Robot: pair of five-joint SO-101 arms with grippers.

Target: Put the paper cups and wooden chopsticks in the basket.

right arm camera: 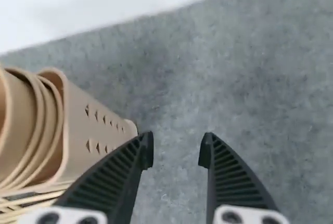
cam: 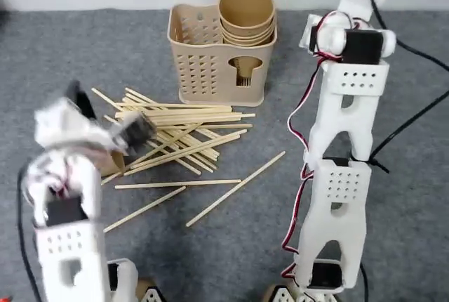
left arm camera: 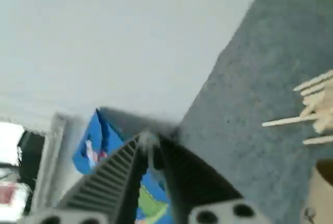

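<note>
Wooden chopsticks (cam: 188,115) lie on the counter (cam: 70,49), long axes at many different angles, nearest the pressed-together left hand (left arm camera: 149,143); right hand (right arm camera: 176,151) spread.

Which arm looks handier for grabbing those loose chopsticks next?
Left, probably: the left gripper is beside the chopsticks, while the right gripper hangs open by the basket, away from them.

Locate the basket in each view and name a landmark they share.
High view: basket at the top centre, paper cups stacked inside.
Right wrist view: its perforated side beside the open right pincer.
Left wrist view: faces the white wall and loose chopsticks instead.
Shared landmark: the grey carpet.
</note>
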